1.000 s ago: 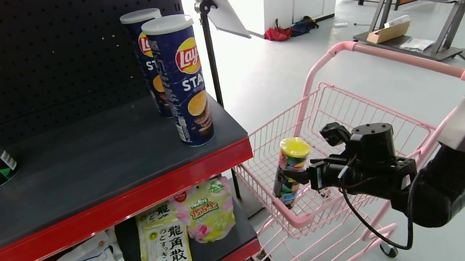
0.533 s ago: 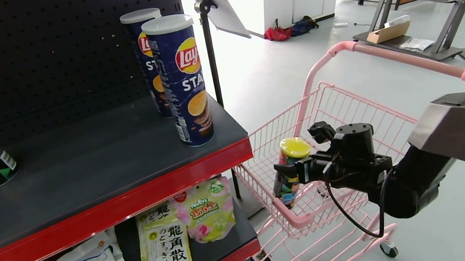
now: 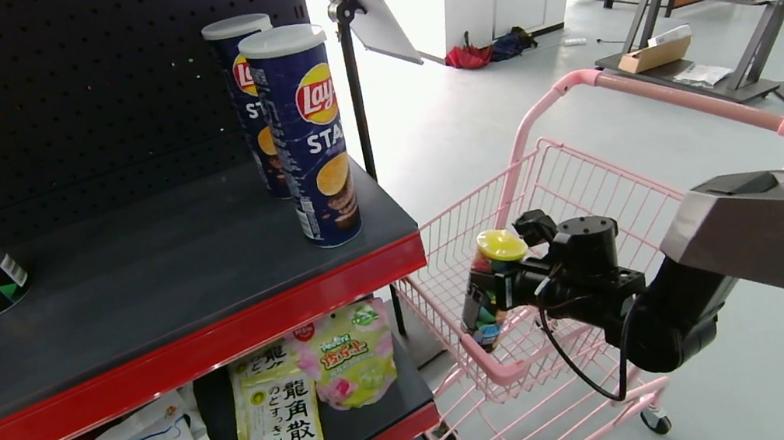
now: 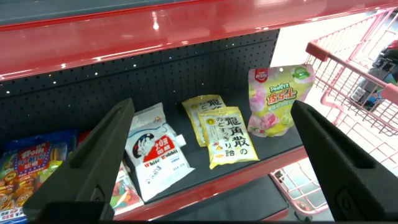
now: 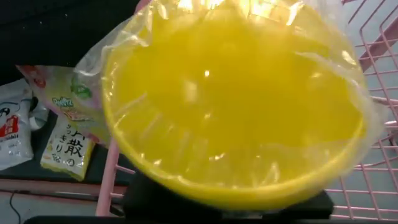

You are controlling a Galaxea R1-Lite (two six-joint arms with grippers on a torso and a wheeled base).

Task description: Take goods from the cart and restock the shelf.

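At the cart's [image 3: 496, 370] shelf-side corner, my right gripper [image 3: 491, 291] clamps the yellow-lidded can [image 3: 484, 323]; pick apparently in hand, next a lift clear onto the shelf [image 3: 220, 327].

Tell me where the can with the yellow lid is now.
In the head view the can stands right of centre, in the pink cart's corner beside the shelf, with the right gripper around its body.

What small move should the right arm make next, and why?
Probably lift the yellow-lidded can straight up, if the grip is sure. The right gripper is at its upper part, the can stands inside the pink cart, and the upper shelf lies higher, to the robot's left.
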